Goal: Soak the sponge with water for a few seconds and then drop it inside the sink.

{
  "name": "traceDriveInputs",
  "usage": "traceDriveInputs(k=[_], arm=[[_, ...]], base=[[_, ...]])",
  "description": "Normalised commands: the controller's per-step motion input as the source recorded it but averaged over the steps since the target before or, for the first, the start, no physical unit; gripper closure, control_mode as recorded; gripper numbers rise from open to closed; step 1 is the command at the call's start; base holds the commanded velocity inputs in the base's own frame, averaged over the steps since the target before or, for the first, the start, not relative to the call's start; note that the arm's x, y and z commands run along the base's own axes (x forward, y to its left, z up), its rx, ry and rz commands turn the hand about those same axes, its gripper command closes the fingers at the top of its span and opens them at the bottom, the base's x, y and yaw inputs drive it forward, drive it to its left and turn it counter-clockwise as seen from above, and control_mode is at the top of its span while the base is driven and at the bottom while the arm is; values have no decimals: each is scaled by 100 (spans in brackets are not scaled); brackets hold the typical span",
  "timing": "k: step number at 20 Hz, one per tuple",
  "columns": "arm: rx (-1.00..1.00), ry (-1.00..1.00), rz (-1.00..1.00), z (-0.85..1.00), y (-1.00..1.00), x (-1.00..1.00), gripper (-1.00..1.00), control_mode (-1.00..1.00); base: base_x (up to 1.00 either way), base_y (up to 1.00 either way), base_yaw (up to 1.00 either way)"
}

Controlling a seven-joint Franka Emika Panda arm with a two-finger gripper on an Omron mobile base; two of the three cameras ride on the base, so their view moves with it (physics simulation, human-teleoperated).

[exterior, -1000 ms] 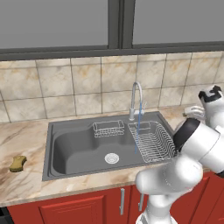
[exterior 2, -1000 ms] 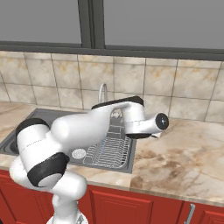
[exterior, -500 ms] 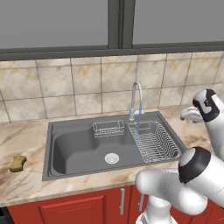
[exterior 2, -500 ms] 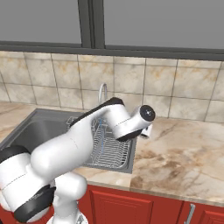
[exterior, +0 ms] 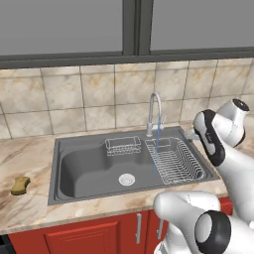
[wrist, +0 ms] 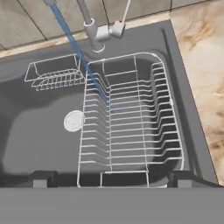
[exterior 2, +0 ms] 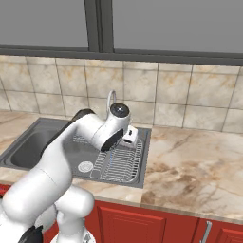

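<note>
The fingers [wrist: 39,178] stood wide and empty over the sink [exterior: 79,166], while the sponge [exterior: 20,185], likely light and soft, invited a grip across its pinched sides.

Even, soft rendered light; no glare or hard shadows.
The dark grey rectangular metal sink [exterior: 84,171] shades gently darker toward its near wall, the marbled beige stone bench [exterior 2: 199,166] is evenly bright, textures look slightly soft, and edges show no visible distortion.

sponge [exterior: 20,185]: 1 | sink [exterior: 84,171]: 1 | dish rack [wrist: 131,127]: 1 | wire basket [exterior: 121,146]: 1, seemingly
</note>
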Motion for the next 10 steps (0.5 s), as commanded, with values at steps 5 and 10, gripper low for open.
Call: traceDriveInputs(k=[5,10], arm=[[-12,14,0,16,85,0,-100,-100],[-6,17,0,15,85,0,-100,-100]], base=[[0,0,0],[0,0,0]])
